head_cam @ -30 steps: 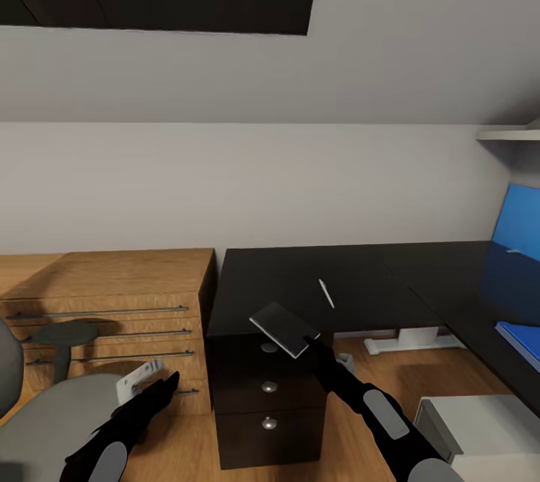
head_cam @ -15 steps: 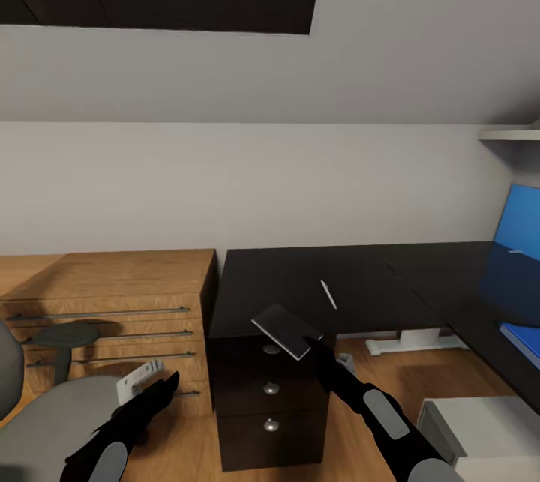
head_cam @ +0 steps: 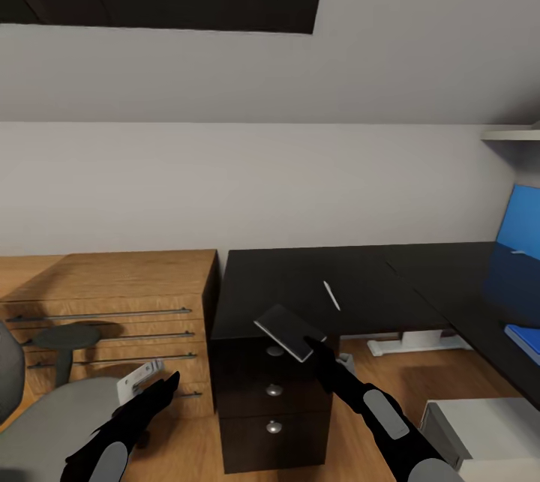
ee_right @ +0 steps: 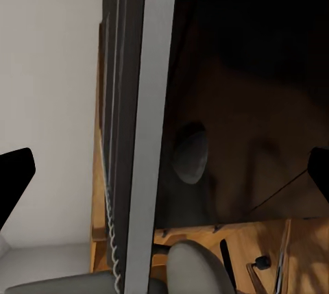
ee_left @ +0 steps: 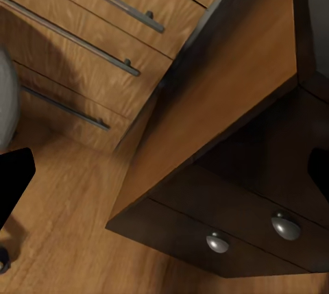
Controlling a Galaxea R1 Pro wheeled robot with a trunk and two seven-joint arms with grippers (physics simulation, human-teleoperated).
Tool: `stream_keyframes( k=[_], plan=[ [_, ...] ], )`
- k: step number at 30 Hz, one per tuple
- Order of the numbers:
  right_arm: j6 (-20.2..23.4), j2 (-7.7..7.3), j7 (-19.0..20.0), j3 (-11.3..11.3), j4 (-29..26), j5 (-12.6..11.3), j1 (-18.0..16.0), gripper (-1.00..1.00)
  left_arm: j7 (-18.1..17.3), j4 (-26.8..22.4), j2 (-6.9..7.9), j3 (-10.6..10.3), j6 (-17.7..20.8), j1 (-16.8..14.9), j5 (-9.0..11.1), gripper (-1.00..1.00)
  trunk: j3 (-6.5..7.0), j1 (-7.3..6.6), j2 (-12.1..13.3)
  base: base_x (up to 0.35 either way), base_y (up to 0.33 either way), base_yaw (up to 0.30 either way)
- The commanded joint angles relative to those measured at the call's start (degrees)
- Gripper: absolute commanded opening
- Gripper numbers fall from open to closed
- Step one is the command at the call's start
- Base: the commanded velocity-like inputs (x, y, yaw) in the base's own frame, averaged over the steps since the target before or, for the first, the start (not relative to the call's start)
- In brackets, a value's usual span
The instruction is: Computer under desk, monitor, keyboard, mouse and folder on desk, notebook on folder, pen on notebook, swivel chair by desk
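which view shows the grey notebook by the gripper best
The head view: the thin flat grey notebook shows whole, tilted, on the black desk's front edge at the right gripper. The right wrist view gives its long grey edge close up.

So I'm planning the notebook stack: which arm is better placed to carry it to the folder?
Right. The right gripper is already beside the notebook on the desk's front edge, and the folder lies on its side. The left gripper hangs by the swivel chair.
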Motion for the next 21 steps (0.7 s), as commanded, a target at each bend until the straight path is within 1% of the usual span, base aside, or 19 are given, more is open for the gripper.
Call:
stream_keyframes(
  k=[1, 8, 21],
  plan=[
    [0.2, -0.01, 0.0, 0.0, 0.0, -0.3, 0.0, 1.0, 0.6, -0.1, 0.06, -0.1, 0.0, 0.0, 0.6, 1.0, -0.06, 0.0, 0.0, 0.048, 0.121, 0.0],
    [0.2, -0.01, 0.0, 0.0, 0.0, -0.3, -0.1, 1.0, 0.6, 0.0, 0.06, -0.2, 0.0, 0.0, 0.6, 1.0, -0.06, 0.0, 0.0, 0.056, 0.114, 0.0],
    [0.2, -0.01, 0.0, 0.1, 0.0, -0.3, -0.1, 1.0, 0.6, 0.0, 0.06, -0.2, 0.0, 0.0, 0.6, 1.0, -0.06, 0.0, 0.0, 0.005, 0.01, 0.0]
  ],
)
